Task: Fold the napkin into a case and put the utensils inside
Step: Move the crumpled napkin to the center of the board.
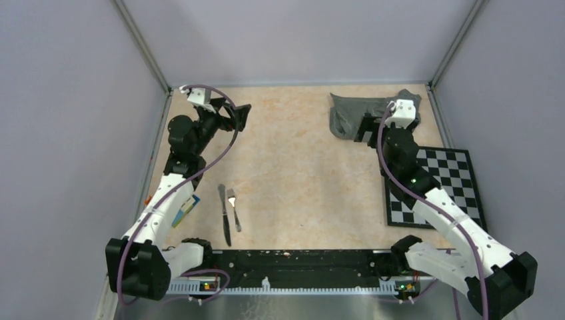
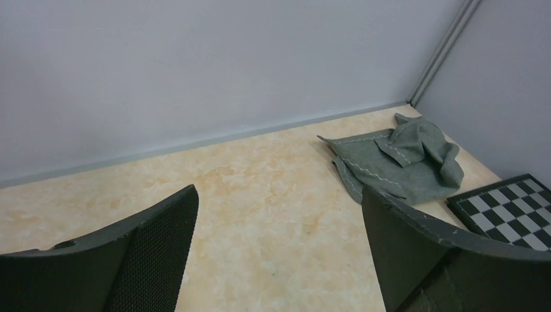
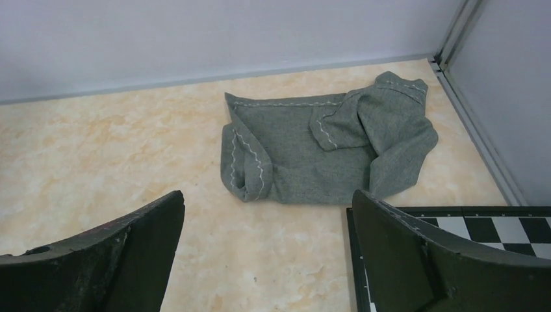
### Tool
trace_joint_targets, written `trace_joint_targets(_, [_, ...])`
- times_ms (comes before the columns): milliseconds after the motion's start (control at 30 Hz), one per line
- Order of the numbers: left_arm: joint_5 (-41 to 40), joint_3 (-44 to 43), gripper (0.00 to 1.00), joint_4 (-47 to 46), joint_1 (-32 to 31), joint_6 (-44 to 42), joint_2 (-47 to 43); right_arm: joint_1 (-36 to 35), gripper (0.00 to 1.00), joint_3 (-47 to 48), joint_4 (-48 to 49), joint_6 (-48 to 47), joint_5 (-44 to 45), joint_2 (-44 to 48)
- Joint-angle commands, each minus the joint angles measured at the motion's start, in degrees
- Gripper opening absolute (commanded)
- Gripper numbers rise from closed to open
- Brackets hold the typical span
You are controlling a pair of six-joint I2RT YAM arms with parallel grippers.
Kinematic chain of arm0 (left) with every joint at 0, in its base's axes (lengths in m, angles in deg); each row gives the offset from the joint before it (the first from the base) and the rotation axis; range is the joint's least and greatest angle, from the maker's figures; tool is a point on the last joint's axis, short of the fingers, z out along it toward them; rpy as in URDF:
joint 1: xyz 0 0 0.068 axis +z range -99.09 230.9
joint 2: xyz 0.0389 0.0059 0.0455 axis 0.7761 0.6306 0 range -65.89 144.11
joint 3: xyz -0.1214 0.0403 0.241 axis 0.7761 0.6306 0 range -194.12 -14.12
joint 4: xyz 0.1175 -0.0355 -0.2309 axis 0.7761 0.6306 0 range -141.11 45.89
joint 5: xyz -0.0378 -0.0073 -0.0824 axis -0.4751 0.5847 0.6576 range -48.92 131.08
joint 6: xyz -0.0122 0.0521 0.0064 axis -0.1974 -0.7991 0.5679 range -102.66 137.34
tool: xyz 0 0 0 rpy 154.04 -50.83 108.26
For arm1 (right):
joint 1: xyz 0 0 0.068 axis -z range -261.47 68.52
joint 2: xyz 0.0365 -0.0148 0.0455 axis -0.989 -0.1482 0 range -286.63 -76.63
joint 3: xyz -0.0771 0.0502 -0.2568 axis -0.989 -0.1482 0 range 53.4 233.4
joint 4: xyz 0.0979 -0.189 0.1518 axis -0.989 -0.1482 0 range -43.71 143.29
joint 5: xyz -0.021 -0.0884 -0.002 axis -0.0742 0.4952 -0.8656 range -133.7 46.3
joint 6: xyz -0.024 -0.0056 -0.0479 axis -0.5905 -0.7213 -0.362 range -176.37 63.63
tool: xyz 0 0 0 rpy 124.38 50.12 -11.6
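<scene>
The dark grey napkin lies crumpled in the far right corner of the table; it also shows in the left wrist view and the right wrist view, with its stitched hem folded over. The silver knife and the shorter fork lie side by side near the front left. My left gripper is open and empty at the far left, pointing across the table. My right gripper is open and empty high above the table, with the napkin in view between its fingers.
A black-and-white checkered board lies at the right, its corner next to the napkin. A small blue and yellow card lies under the left arm. Grey walls enclose the table on three sides.
</scene>
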Motion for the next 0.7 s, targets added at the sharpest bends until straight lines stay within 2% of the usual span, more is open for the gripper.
trace_joint_targets(0, [0.1, -2.3, 0.98, 0.6, -4.3, -4.8, 0.9, -0.1, 0.99, 2.5, 2.8, 3.3, 4.2, -3.7])
trace_joint_targets(167, [1.8, -3.0, 0.98, 1.5, -6.4, -5.7, 2.1, 0.0, 0.99, 4.1, 3.9, 4.5, 0.1, -10.2])
trace_joint_targets(267, [3.5, -3.4, 0.98, 1.6, -6.4, -5.3, 2.5, 2.3, 0.99, 9.5, -2.7, 11.2, -1.5, -16.5])
trace_joint_targets(367, [4.7, -3.8, 0.98, 1.7, -6.4, -5.0, 3.1, 7.0, 0.99, 15.5, -6.8, 16.5, -11.3, -23.9])
trace_joint_targets(533, [7.0, -4.1, 0.98, 1.5, -6.4, -4.4, 3.3, 12.3, 0.98, 24.0, -7.2, 16.6, -22.8, -35.7])
trace_joint_targets(667, [7.7, -4.2, 0.98, 1.4, -6.3, -4.4, 3.8, 19.8, 0.90, 31.4, -7.9, 24.0, -35.9, -48.0])
